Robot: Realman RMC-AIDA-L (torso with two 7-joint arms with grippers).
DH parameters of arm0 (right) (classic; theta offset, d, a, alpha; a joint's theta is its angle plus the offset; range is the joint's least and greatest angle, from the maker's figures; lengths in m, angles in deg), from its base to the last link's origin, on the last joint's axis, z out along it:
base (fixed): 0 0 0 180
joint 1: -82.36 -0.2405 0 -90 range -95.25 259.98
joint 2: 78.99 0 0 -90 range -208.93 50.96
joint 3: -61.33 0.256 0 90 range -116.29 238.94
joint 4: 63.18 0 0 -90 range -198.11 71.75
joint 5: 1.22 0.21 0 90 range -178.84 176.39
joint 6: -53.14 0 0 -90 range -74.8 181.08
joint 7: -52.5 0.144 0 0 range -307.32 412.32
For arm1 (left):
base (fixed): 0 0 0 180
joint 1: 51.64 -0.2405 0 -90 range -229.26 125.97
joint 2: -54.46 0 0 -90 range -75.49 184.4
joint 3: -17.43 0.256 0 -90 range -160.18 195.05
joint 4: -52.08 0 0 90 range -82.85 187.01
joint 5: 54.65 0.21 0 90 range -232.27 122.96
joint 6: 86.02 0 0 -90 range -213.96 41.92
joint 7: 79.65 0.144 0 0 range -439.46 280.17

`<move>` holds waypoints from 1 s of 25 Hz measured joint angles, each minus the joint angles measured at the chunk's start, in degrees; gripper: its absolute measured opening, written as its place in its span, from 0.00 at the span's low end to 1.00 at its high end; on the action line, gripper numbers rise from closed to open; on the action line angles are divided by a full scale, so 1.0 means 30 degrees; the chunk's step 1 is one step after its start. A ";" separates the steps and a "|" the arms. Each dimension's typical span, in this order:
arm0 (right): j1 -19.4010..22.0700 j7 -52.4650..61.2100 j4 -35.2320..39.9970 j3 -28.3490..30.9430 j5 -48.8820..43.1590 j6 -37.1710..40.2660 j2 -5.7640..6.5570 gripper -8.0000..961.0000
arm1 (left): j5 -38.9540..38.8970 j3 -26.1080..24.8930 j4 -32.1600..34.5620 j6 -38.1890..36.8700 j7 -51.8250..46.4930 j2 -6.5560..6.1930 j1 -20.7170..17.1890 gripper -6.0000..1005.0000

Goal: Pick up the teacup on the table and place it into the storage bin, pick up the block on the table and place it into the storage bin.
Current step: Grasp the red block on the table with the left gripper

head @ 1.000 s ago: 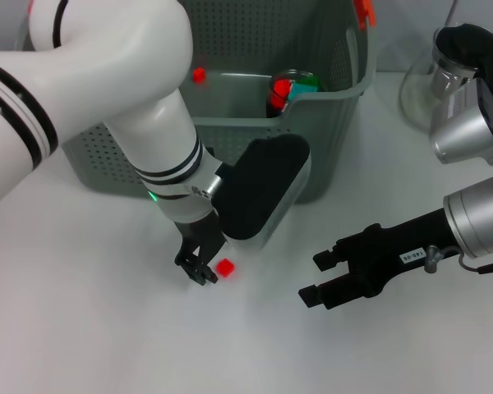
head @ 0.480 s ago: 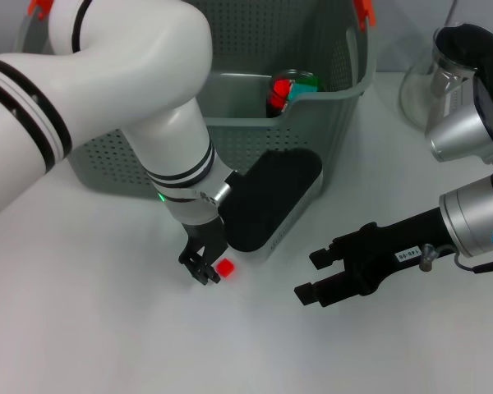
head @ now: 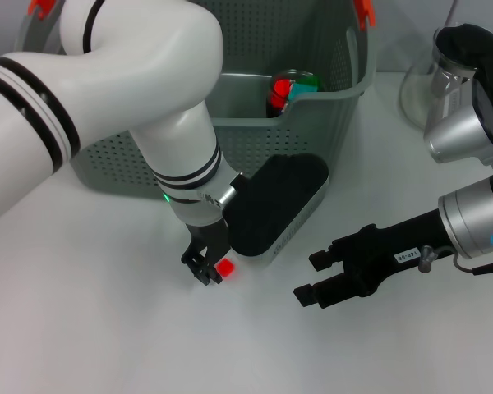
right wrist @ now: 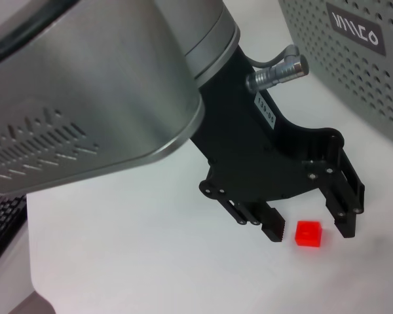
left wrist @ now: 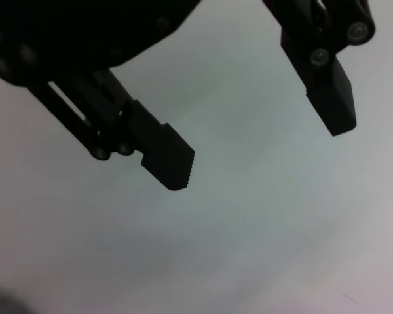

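The left gripper (head: 207, 272) is down at the white table (head: 107, 328), its two black fingers (right wrist: 274, 228) spread apart and straddling the small red block (head: 225, 268). In the right wrist view the left gripper (right wrist: 311, 232) shows this plainly: the block (right wrist: 309, 233) lies on the table between the two fingertips, with a sliver of table visible on either side, so the jaws are released and not yet pressing on it. The left wrist view shows the same spread, one ribbed fingertip (left wrist: 170, 163) and the other finger well apart over bare table, though the block itself does not appear there.

Just behind the gripper rises the left arm's white forearm with its black bands, and beside it a dark, silver-edged wrist housing. Beyond that stands the storage bin (head: 329, 156), a grey-green perforated basket with an orange clip (head: 363, 10) on its rim. Inside the bin, near its front right corner, lies a red and green object that cannot be made out in detail; no teacup can be made out on the table.

To the side of the block, well apart from it, the right gripper (head: 316, 276) hovers above the table with its black fingers parted and nothing between them. Farther off past the right arm stands a clear glass jug (head: 431, 74) with a black top.
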 joint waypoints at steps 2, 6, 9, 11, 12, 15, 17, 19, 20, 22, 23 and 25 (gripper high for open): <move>0.0004 0.0000 0.0001 0.0000 0.0002 0.0000 -0.0001 0.82 | -0.0013 0.0005 -0.0050 0.0002 0.0020 0.0000 0.0000 0.60; -0.0004 -0.0001 0.0000 0.0000 -0.0003 0.0000 -0.0001 0.82 | 0.0059 0.0010 -0.0343 0.0246 -0.0001 0.0001 0.0030 0.56; -0.0005 -0.0001 0.0000 0.0000 -0.0004 0.0001 -0.0001 0.82 | 0.0082 0.0010 -0.0451 0.0397 -0.0027 0.0001 0.0053 0.53; -0.0004 -0.0001 0.0000 0.0000 -0.0003 0.0004 -0.0001 0.82 | 0.0076 0.0010 -0.0454 0.0407 -0.0031 0.0001 0.0056 0.51; -0.0002 -0.0001 0.0001 0.0000 -0.0003 0.0006 -0.0001 0.82 | 0.0070 0.0009 -0.0454 0.0408 -0.0031 0.0001 0.0057 0.50; 0.0000 -0.0001 0.0004 0.0000 -0.0004 0.0009 -0.0001 0.82 | 0.0051 0.0010 -0.0455 0.0370 -0.0034 0.0001 0.0058 0.45; 0.0016 -0.0001 0.0001 0.0000 -0.0007 0.0010 -0.0001 0.82 | 0.0053 0.0010 -0.0455 0.0345 -0.0033 0.0001 0.0059 0.41; 0.0033 -0.0002 -0.0008 0.0000 -0.0008 0.0010 0.0000 0.82 | 0.0067 0.0035 -0.0467 0.0341 -0.0038 0.0000 0.0059 0.41; 0.0048 -0.0007 -0.0010 0.0000 -0.0011 0.0010 0.0000 0.82 | 0.0061 0.0110 -0.0475 0.0336 -0.0066 0.0001 0.0058 0.41; 0.0062 -0.0029 -0.0015 0.0000 -0.0009 0.0007 -0.0001 0.82 | 0.0061 0.0232 -0.0494 0.0349 -0.0095 0.0002 0.0058 0.41; 0.0069 -0.0043 -0.0016 0.0000 -0.0007 0.0004 0.0000 0.82 | 0.0070 0.0257 -0.0537 0.0364 -0.0100 0.0001 0.0058 0.41; 0.0065 -0.0057 -0.0018 0.0000 -0.0009 -0.0006 0.0001 0.82 | 0.0067 0.0275 -0.0689 0.0412 -0.0106 0.0001 0.0071 0.41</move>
